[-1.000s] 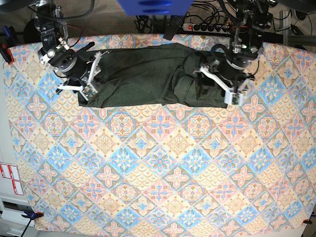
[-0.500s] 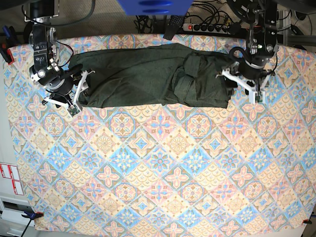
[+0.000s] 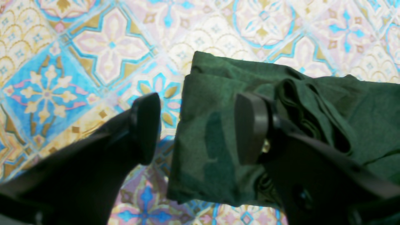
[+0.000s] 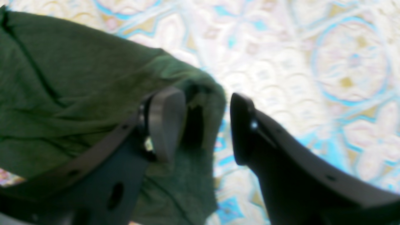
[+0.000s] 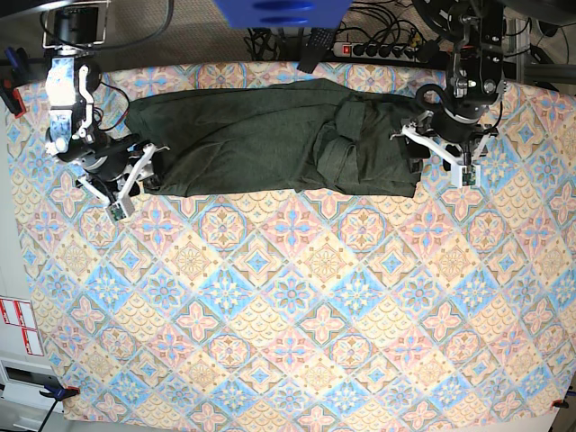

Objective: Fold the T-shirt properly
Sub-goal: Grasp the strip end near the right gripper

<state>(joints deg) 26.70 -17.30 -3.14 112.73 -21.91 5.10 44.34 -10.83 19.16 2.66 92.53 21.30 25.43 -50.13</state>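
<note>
The T-shirt, dark olive green, lies stretched in a long band across the far part of the patterned tablecloth, bunched in folds right of its middle. My right gripper is at its left end. In the right wrist view the right gripper stands open, one finger over the T-shirt and the other over bare cloth. My left gripper is at the shirt's right end. There the left gripper is open astride a folded corner of the T-shirt.
A power strip and cables lie beyond the table's far edge, with a blue object at the top. A red clamp grips the left edge. White labels sit off the table at lower left.
The right arm has drawn back to the left, the shirt's left end has stayed about where it was, and its jaws have opened. The left arm moved from over the shirt to its right end.
</note>
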